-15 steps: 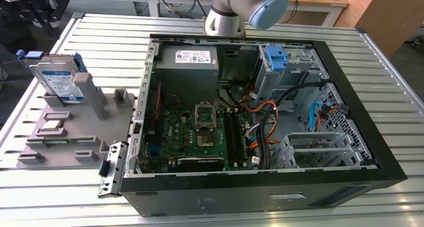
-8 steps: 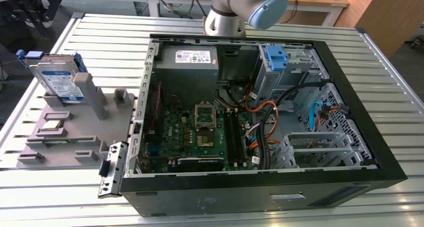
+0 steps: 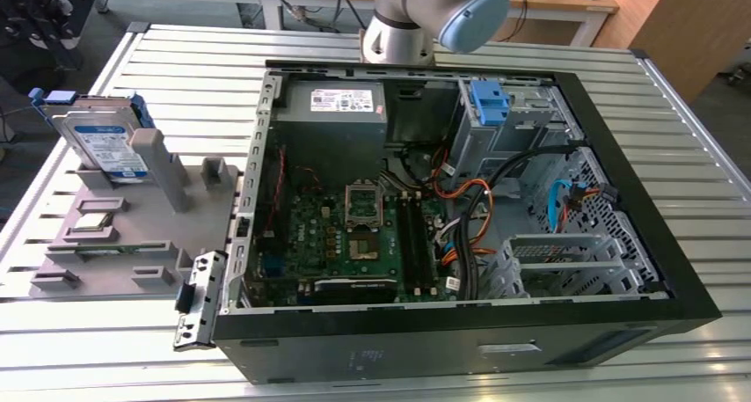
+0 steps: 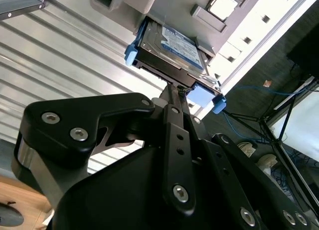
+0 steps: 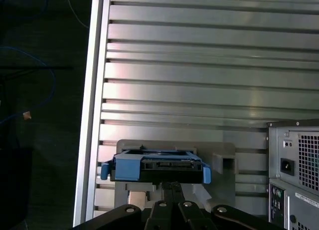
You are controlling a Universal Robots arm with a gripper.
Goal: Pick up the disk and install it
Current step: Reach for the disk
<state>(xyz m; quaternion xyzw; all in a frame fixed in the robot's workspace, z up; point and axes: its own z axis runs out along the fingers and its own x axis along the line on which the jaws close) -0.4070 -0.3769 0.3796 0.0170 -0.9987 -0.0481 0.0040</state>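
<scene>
The silver metal disk [image 3: 104,142], clipped in a blue frame, stands on edge in a grey holder [image 3: 164,166] by the tabletop [image 3: 118,367] edge at the exterior view's left, likely so it can be grasped easily. The black hand [image 4: 172,89] is lined up with it, closed and empty.

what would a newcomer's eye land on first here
The open computer case fills the middle of the exterior view, its motherboard bared. At that view's left the disk stands on edge in its blue carrier on a grey fixture. In both wrist views the gripper points toward it.
</scene>
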